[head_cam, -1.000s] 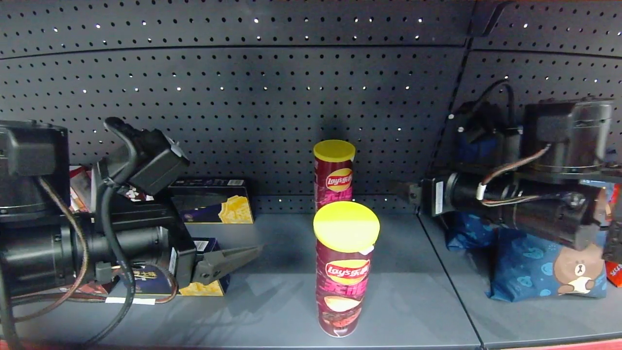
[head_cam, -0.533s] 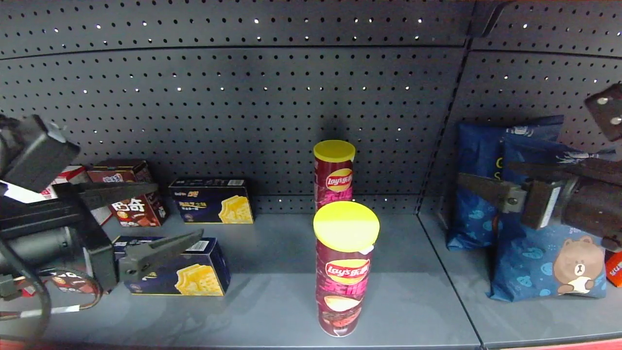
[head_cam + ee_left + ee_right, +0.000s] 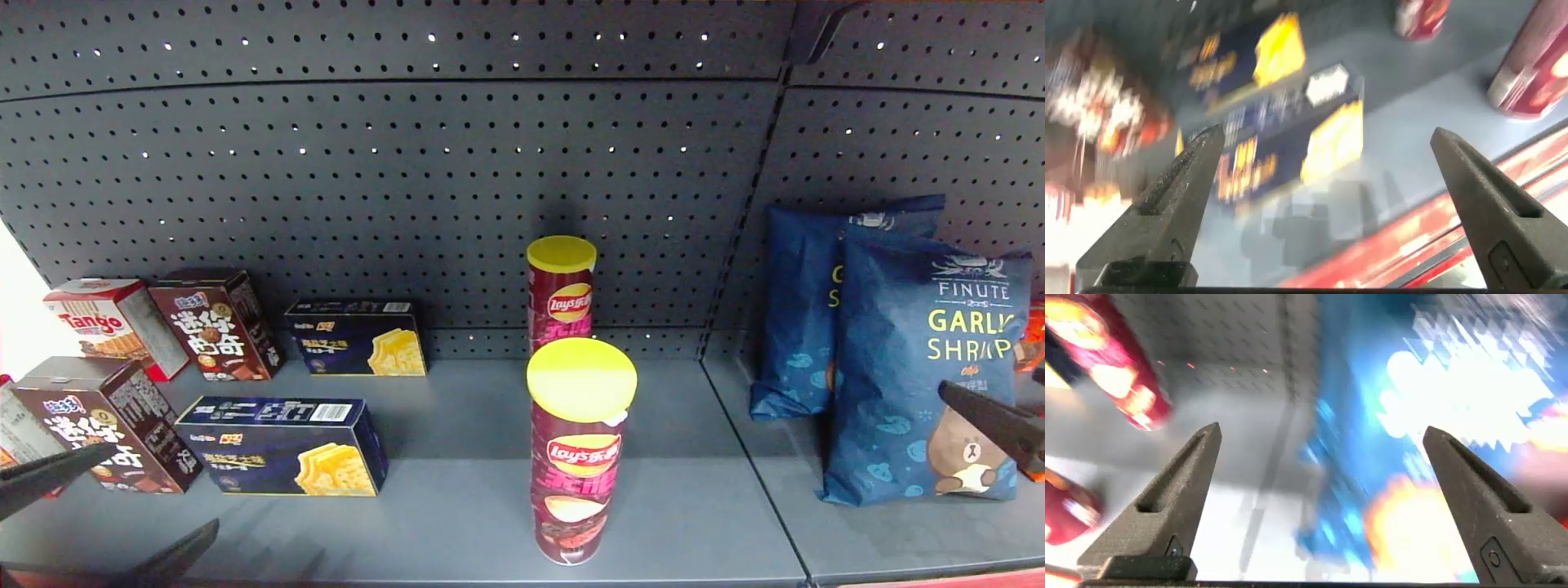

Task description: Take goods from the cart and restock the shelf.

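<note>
Two maroon chip cans with yellow lids stand upright mid-shelf, the front can [image 3: 581, 457] ahead of the back can [image 3: 561, 294]. My left gripper [image 3: 167, 483] is at the shelf's front left edge, open and empty, its fingers [image 3: 49, 478] spread in front of the snack boxes. In the left wrist view the left gripper [image 3: 1327, 131] faces a dark blue box [image 3: 1290, 147], with a can [image 3: 1535, 65] off to one side. My right gripper [image 3: 1321, 429] is open and empty. One of its fingers [image 3: 992, 420] shows at the right edge, in front of a blue bag.
On the grey shelf [image 3: 457, 506], dark blue boxes [image 3: 286, 449] [image 3: 359, 337] and brown and red boxes [image 3: 214, 322] [image 3: 110, 425] [image 3: 114, 327] fill the left. Two blue snack bags [image 3: 922, 367] lean on the right section. Pegboard [image 3: 457, 163] backs the shelf. Bare shelf surrounds the cans.
Both arms have pulled back out of the shelf toward the lower corners, uncovering the boxes on the left and the bags on the right. The cans have not moved.
</note>
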Tool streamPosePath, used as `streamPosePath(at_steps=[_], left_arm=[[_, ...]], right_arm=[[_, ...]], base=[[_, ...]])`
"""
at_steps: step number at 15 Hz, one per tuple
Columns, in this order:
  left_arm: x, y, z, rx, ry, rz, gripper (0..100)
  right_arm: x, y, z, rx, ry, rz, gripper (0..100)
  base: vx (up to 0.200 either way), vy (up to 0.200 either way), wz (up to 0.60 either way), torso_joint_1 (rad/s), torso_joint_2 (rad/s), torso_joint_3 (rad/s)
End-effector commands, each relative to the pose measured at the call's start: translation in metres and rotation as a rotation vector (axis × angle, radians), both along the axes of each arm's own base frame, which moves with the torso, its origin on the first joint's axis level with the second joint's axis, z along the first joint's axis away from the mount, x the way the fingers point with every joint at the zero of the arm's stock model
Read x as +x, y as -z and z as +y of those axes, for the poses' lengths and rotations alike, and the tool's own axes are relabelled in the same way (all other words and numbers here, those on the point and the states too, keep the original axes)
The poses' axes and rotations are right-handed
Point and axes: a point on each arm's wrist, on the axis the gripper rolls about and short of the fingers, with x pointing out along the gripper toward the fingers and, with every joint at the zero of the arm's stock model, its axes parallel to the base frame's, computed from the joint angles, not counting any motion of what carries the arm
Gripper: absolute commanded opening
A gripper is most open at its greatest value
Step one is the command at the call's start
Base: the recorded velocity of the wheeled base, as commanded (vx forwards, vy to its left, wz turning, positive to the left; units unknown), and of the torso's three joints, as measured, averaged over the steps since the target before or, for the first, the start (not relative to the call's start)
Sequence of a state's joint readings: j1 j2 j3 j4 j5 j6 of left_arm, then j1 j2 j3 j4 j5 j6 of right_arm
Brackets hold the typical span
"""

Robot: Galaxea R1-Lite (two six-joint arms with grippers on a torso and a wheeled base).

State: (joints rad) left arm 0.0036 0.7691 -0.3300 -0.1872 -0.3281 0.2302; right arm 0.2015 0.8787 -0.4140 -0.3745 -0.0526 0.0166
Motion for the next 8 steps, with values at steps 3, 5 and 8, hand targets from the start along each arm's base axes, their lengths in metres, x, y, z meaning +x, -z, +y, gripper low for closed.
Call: streamPosePath(at_steps=[3, 5, 8], left_arm=[[-0.047, 0.037, 0.002, -0.02, -0.124, -0.09, 100], [-0.059, 0.051, 0.003, -0.032, -0.167, -0.12, 100], [-0.068, 0.061, 0.004, -0.021, -0.228, -0.099, 100]], right_arm=[[-0.046, 0.042, -0.014, -0.002, 0.081, -0.031, 100], [-0.061, 0.065, -0.016, -0.082, 0.112, -0.032, 100], [-0.075, 0.084, -0.021, -0.084, 0.236, -0.045, 100]], base=[[0.0, 0.0, 0.0, 0.0, 0.0, 0.0], [0.0, 0.0, 0.0, 0.0, 0.0, 0.0], [0.0, 0.0, 0.0, 0.0, 0.0, 0.0]])
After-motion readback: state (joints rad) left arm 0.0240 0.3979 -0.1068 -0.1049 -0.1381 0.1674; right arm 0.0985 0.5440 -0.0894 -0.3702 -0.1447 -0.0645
